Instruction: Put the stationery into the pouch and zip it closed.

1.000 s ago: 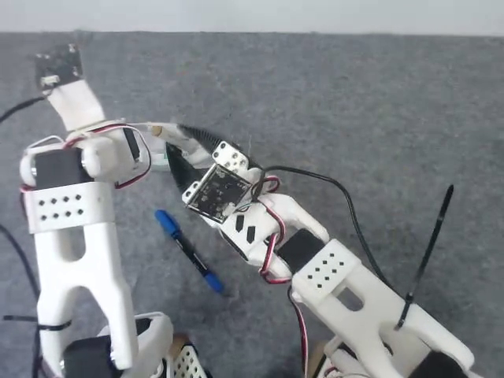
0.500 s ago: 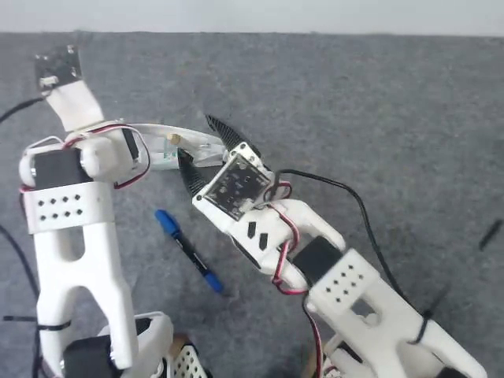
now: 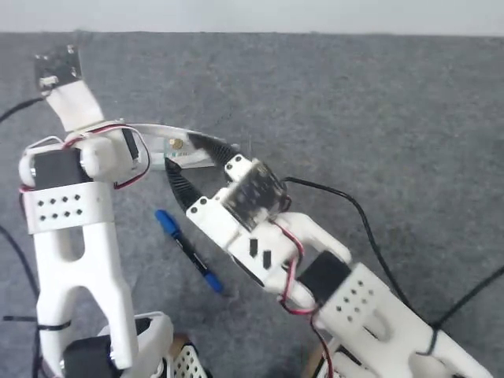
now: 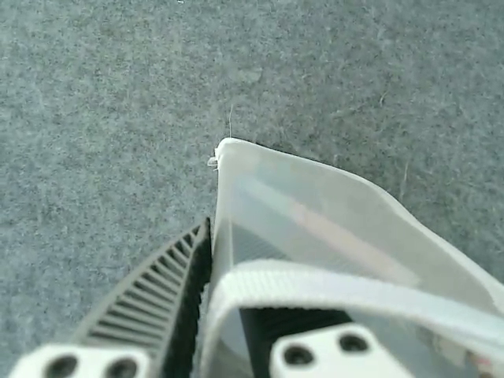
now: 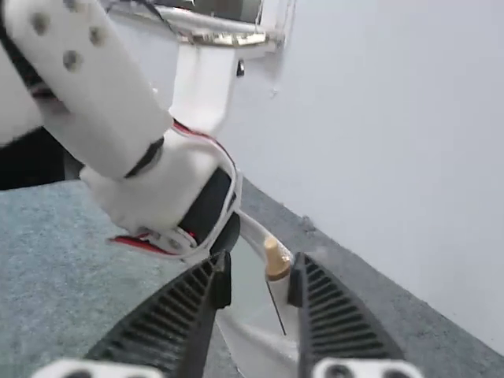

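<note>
High view: seeing the pouch (image 3: pixel 153 127) held up off the grey table (image 3: pixel 378 118) beside the left arm, with the right gripper (image 3: pixel 183 153) right at its mouth, fingers partly open. Also spotting a blue pen (image 3: pixel 187 250) lying flat on the table near the pouch, toward the arms' bases, not yet packed.

Left wrist view: left gripper (image 4: pixel 228 283) pinched shut on the pouch wall, holding the mouth agape.

Right wrist view: fingers parted either side of a tan-ended pencil (image 5: pixel 275 258) poking out of the pouch mouth, not squeezing it as far as can be told.

Guessing mid-loading here, zip nowhere near yet. Next up, probably: nudge that pencil fully in, then go for the pen. Needs a low, flat pinch across the barrel. Only then chase the zipper.
</note>
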You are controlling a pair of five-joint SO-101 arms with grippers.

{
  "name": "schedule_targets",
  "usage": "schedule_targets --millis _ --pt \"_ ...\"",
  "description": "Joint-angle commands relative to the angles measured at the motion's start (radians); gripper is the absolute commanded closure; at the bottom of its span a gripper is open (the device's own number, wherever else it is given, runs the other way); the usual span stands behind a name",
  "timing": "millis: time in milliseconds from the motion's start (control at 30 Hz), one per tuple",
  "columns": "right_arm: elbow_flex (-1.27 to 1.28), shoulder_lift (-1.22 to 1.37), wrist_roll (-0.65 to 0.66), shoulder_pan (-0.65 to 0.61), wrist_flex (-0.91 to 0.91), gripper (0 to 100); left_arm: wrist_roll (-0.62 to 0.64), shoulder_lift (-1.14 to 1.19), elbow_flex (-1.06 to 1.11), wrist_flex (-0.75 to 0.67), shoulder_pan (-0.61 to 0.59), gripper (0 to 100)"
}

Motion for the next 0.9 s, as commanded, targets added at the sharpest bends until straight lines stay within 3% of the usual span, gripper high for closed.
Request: schedule_targets --millis 0,200,367,600,733,867 --pt "-0.029 -0.143 -0.011 -0.018 -0.033 96.9 -0.006 0.064 0.028 -0.020 -0.018 99" --pt "-0.026 -0.208 -0.015 -0.033 -0.094 99.3 -0.006 0.064 0.028 -0.020 -0.018 99" --pt "-0.028 -0.094 -0.011 -0.054 -0.157 99.2 -0.006 0.064 0.027 -0.021 -0.018 99" --pt "-0.087 0.272 -0.014 0.120 -0.228 99.2 -0.006 0.064 0.028 -0.021 -0.018 99" --pt "-0.173 0.412 -0.014 0.174 -0.090 99.2 -0.006 0.064 0.028 -0.021 -0.018 99" --pt "-0.239 0.377 -0.015 0.168 0.105 99.2 -0.006 0.064 0.028 -0.021 -0.018 99"
